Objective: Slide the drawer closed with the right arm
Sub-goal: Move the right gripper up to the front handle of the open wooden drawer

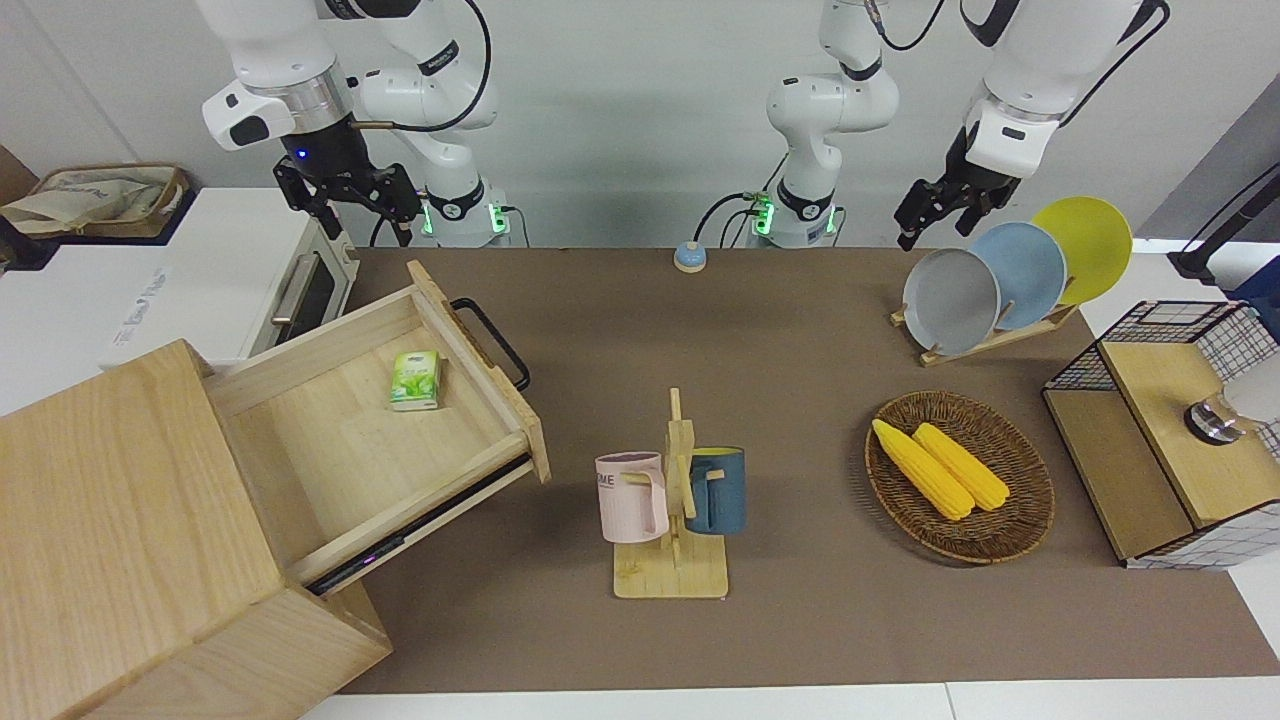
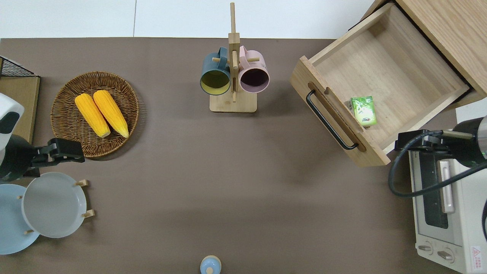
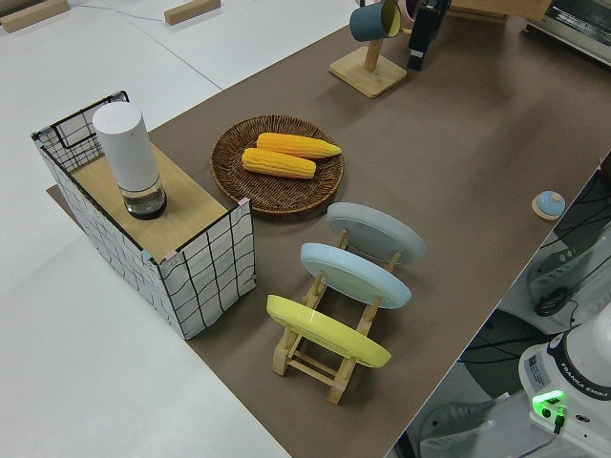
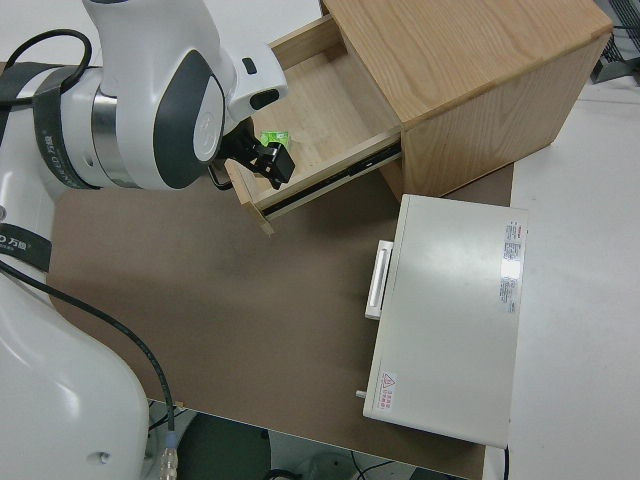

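Note:
The drawer stands pulled far out of the light-wood cabinet, angled toward the middle of the table. Its black bar handle faces the blue bell. A small green packet lies inside near the drawer front. My right gripper hangs open in the air over the gap between the drawer's robot-side wall and the toaster oven, touching nothing. The right side view shows its fingertips close to the drawer's front corner. The left arm is parked, and its left gripper holds nothing.
A white toaster oven sits beside the drawer, nearer to the robots. A mug rack with two mugs stands mid-table. Toward the left arm's end are a corn basket, a plate rack and a wire-mesh cabinet. A blue bell sits near the robots.

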`<move>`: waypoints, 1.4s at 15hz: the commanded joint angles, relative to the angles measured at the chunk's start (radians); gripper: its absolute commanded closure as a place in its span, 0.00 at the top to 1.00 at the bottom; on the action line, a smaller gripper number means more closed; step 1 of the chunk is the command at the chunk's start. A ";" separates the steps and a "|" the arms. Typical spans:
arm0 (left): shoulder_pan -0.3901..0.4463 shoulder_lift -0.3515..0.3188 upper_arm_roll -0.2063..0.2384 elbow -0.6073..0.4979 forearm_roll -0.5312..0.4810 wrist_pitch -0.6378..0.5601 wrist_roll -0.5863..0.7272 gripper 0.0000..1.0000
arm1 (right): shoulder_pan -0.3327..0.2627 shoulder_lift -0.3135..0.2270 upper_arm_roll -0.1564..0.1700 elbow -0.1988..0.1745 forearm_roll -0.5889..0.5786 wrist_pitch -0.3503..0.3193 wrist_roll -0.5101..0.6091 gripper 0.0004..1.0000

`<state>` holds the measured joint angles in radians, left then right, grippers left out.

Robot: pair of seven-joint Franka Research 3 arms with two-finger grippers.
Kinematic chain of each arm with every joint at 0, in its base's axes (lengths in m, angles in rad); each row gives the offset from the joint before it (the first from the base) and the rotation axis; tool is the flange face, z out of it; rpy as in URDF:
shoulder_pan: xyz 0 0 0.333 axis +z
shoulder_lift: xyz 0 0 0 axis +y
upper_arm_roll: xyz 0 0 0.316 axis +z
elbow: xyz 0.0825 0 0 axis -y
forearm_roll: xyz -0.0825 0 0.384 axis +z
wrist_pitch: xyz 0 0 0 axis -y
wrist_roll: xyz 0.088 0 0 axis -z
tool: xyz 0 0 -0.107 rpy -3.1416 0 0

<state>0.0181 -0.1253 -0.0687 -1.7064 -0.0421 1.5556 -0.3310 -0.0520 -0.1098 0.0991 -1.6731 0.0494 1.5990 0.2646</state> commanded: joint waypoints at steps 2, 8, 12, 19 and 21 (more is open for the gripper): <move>-0.001 -0.008 0.004 0.004 -0.001 -0.015 0.009 0.99 | 0.004 0.019 0.008 0.038 -0.056 -0.050 0.005 0.87; -0.001 -0.008 0.004 0.004 -0.001 -0.015 0.009 0.99 | 0.004 0.022 0.013 0.038 -0.051 -0.062 0.065 0.31; -0.001 -0.008 0.004 0.004 -0.001 -0.015 0.009 0.99 | 0.004 0.022 0.057 0.046 -0.037 -0.085 0.224 0.01; -0.001 -0.008 0.004 0.004 -0.001 -0.017 0.010 0.99 | 0.131 0.015 0.085 0.033 0.017 -0.045 0.780 0.00; -0.001 -0.008 0.004 0.004 -0.001 -0.015 0.009 0.99 | 0.165 0.025 0.090 0.015 0.015 0.024 0.930 0.00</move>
<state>0.0181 -0.1253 -0.0687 -1.7065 -0.0421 1.5556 -0.3310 0.0802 -0.1025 0.1891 -1.6488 0.0499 1.5603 1.0367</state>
